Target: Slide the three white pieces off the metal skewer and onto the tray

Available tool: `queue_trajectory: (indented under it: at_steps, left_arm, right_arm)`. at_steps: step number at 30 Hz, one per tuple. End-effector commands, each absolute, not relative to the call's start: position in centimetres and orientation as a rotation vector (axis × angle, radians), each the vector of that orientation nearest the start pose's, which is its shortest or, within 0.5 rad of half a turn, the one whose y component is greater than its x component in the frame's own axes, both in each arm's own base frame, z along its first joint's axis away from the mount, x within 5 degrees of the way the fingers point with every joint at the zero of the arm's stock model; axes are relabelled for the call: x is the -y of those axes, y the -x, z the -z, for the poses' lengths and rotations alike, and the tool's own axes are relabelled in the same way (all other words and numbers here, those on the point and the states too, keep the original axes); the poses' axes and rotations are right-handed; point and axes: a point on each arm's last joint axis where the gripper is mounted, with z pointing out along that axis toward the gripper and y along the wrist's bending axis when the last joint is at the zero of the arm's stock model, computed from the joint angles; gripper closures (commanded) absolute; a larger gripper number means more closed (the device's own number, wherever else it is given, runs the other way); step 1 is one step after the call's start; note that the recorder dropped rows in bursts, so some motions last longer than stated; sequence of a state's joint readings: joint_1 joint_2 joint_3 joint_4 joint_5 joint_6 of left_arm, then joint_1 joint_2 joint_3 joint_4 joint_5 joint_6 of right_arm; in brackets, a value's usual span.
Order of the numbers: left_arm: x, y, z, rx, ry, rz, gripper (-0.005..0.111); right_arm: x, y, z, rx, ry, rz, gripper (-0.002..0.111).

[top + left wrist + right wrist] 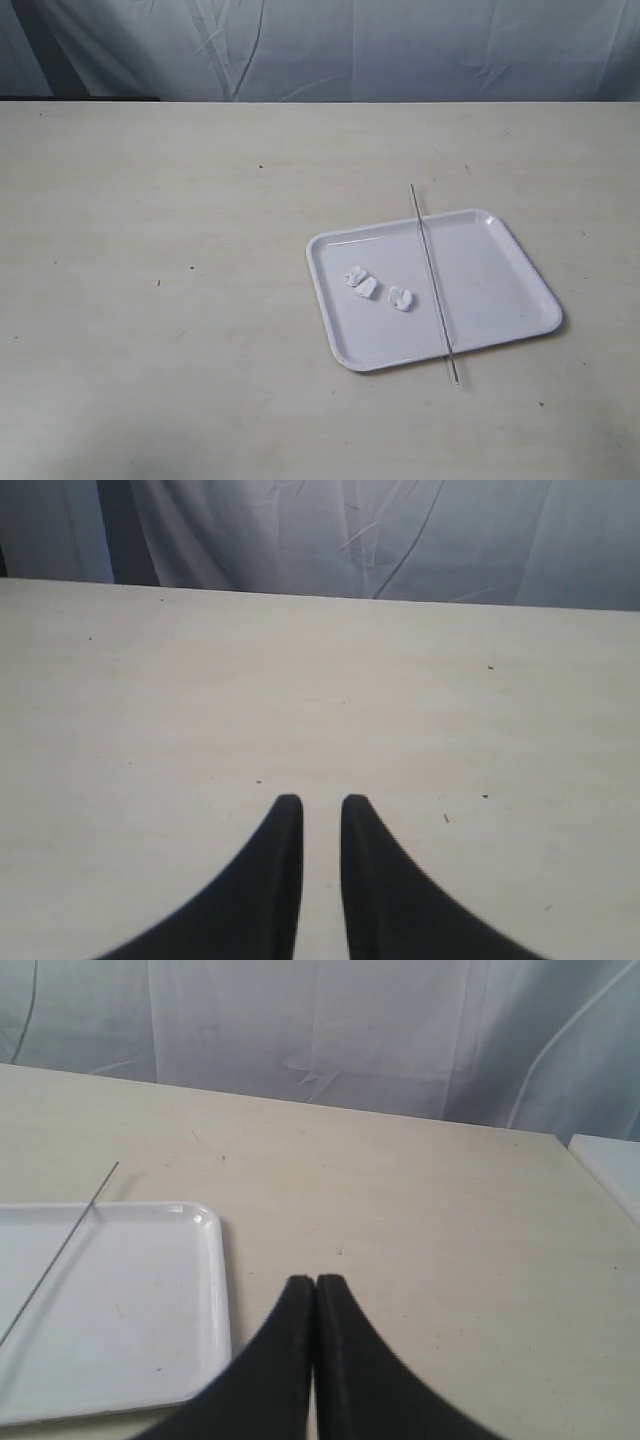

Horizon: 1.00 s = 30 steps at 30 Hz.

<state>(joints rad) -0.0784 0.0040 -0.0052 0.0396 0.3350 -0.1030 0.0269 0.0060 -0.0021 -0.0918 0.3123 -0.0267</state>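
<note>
The white tray (490, 280) lies right of the table's middle. Three white pieces rest loose on its left half: two touching lumps (361, 282) and a single lump (401, 298). The metal skewer (433, 280) lies bare across the tray, both ends sticking out past the rim. In the right wrist view the tray (215, 1290) and the skewer (60, 1252) show beside my right gripper (316, 1280), which is shut on nothing over bare table. My left gripper (321, 802) stands open by a narrow gap over bare table, holding nothing. Neither gripper shows in the exterior view.
A pale cloth backdrop (330, 50) hangs behind the table's far edge. A white flat object (612, 1168) shows at the table's edge in the right wrist view. The beige table top (150, 280) stretches left of the tray.
</note>
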Motion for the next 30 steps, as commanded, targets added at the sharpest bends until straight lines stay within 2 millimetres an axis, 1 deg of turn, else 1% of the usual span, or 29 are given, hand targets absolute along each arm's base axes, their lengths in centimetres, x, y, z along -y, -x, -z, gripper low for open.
queue_trajectory:
  at_steps: [1, 11, 18, 26, 30]
  left_arm:
    - [0.36, -5.38, -18.41, -1.806, -0.036, 0.069, 0.092]
    - [0.28, -5.39, -18.41, -1.805, -0.052, 0.045, 0.092]
    - [0.34, -5.37, -18.35, -1.812, -0.037, 0.067, 0.092]
    - [0.31, -5.37, -18.35, -1.812, -0.044, 0.055, 0.092]
    - [0.31, -5.37, -18.35, -1.812, -0.044, 0.055, 0.092]
  right_arm:
    - [0.15, -5.43, -18.57, -1.785, 0.101, 0.094, 0.109]
    - [0.08, -5.43, -18.54, -1.789, 0.083, 0.068, 0.109]
    - [0.06, -5.4, -18.42, -1.803, 0.077, 0.059, 0.109]
    - [0.05, -5.31, -18.07, -1.843, -0.053, -0.044, 0.109]
    - [0.06, -5.31, -18.07, -1.843, -0.063, -0.046, 0.109]
